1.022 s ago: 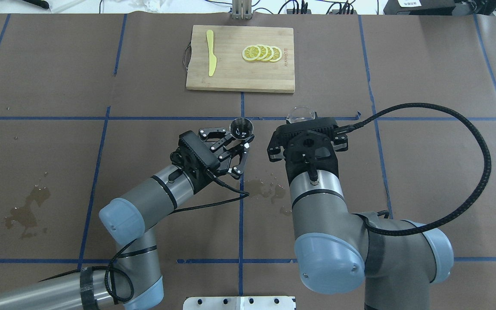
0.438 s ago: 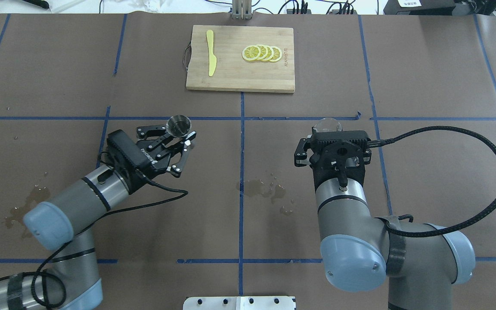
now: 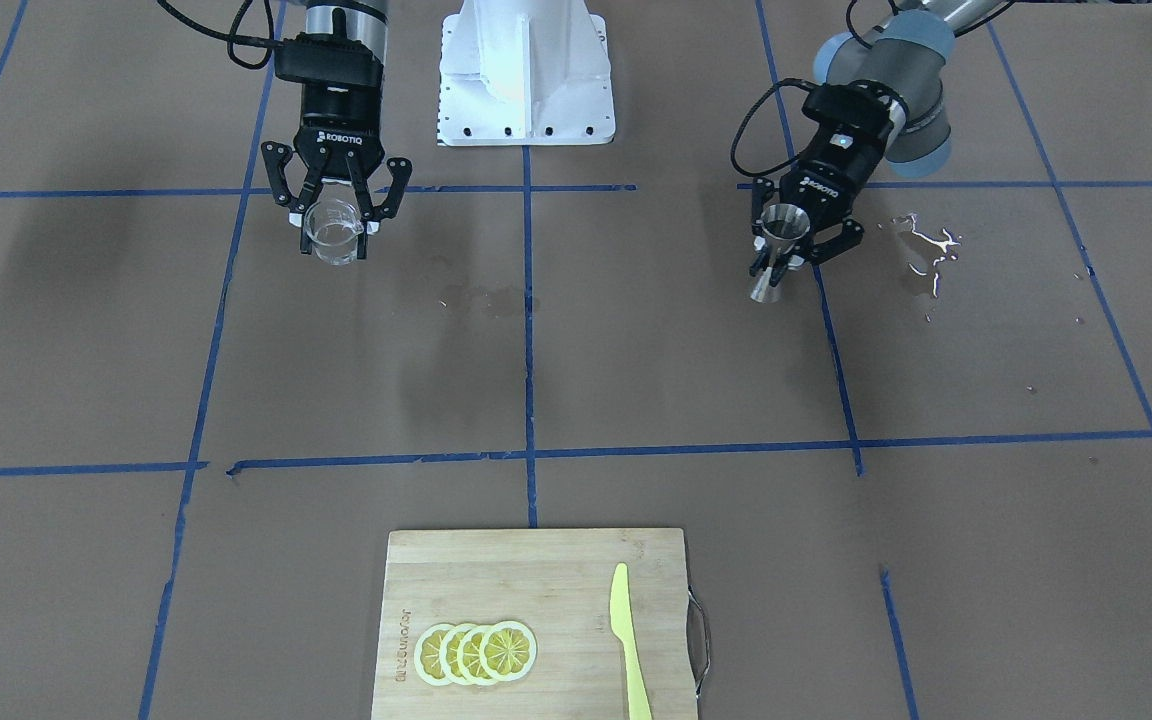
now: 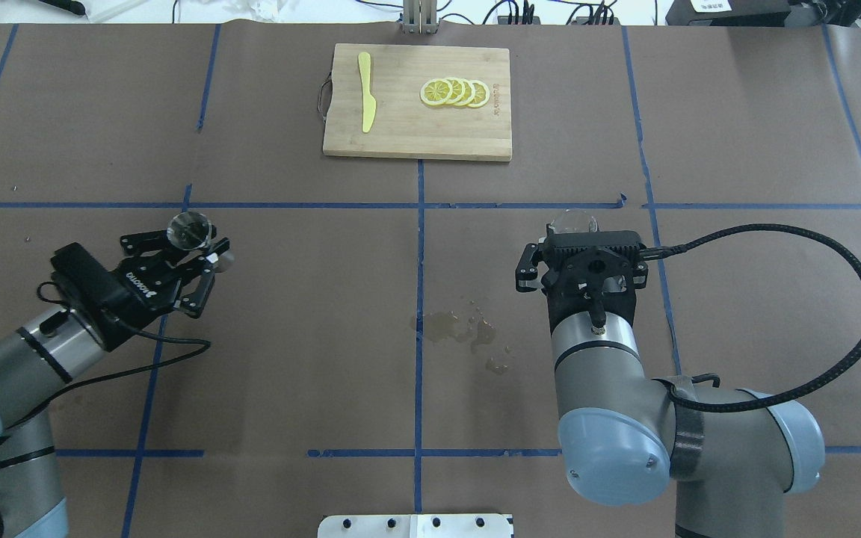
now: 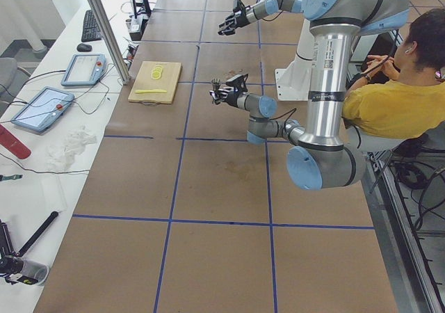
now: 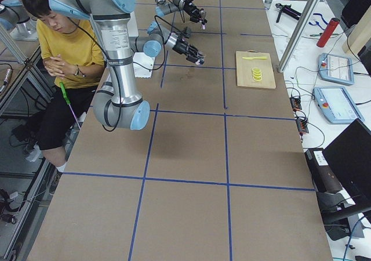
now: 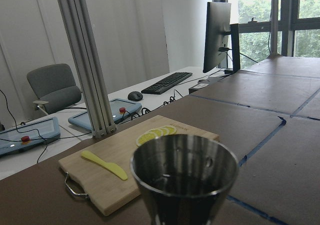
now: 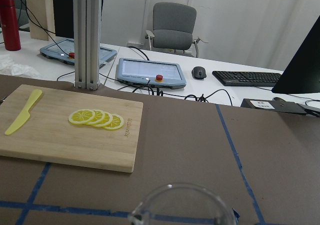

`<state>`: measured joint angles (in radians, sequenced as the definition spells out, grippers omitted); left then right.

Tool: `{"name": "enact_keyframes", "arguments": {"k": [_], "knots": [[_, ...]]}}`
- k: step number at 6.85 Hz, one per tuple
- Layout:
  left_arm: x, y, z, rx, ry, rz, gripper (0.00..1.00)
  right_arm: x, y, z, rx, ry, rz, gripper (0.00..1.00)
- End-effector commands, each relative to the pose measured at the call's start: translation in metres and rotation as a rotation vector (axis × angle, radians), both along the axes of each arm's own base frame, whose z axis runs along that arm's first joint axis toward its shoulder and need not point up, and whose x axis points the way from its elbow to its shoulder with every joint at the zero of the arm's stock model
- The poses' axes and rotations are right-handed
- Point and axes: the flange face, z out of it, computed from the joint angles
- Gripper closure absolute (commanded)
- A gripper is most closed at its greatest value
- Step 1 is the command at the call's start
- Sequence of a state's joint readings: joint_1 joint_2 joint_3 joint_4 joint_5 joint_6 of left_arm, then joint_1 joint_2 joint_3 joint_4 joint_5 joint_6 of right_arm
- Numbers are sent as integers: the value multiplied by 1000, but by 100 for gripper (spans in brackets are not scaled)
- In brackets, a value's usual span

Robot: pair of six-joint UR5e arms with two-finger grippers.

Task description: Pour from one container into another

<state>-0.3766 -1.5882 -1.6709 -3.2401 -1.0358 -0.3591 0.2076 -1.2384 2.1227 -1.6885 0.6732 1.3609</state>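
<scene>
Surface: brown paper-covered surface (image 4: pixel 288 373) ruled into squares by blue tape, with a wet stain (image 4: pixel 460 329) near its middle. A bamboo cutting board (image 4: pixel 400 138) at the far edge carries lemon slices (image 4: pixel 454 92) and a yellow plastic knife (image 4: pixel 365 91).
Steel jigger: the steel jigger (image 3: pixel 776 240) is clamped at its narrow waist between the fingers of the left end effector (image 3: pixel 778 260). Its upper cone is mouth-up and leans slightly. It sits over the robot's left part of the surface, well apart from the cup.
Glass cup: the glass cup (image 3: pixel 333 232) is mouth-up, its wall pinched between the closed-in fingers of the right end effector (image 3: pixel 334 224), just ahead of the palm and right of centre.
Hard to see: from overhead the right end effector's body covers most of the cup, leaving only its far rim. The right wrist camera catches just an arc of rim at its bottom edge. The left wrist camera cuts the jigger off below the upper cone, and the dark interior hides any contents. Neither vessel touches the surface.
Left arm: comes in low from the overhead view's left edge, forearm slanting forward and inward.
Right arm: forearm points straight forward toward the cutting board, wrist about level.
</scene>
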Motion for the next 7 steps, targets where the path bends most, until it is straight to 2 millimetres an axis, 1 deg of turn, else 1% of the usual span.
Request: {"name": "enact_keyframes", "arguments": {"k": [1, 2, 3, 4, 5, 6, 7], "knots": [[-58, 11, 57, -115, 45, -120, 100, -2, 1, 3, -2, 8, -4, 100], [-76, 17, 81, -179, 59, -139, 100, -5, 2, 5, -4, 12, -6, 100], [-99, 25, 106, -204, 7, -164, 100, -14, 7, 12, -7, 32, -21, 100], [-97, 28, 110, -277, 108, -135, 100, -22, 15, 19, -9, 50, -41, 100], [-111, 37, 137, -375, 167, -135, 100, -33, 31, 22, -8, 60, -76, 100], [-134, 44, 157, -396, 144, -183, 100, -45, 50, 19, -5, 50, -111, 100], [-120, 55, 160, -443, 211, -186, 100, -47, 57, 20, -1, 48, -120, 100]]}}
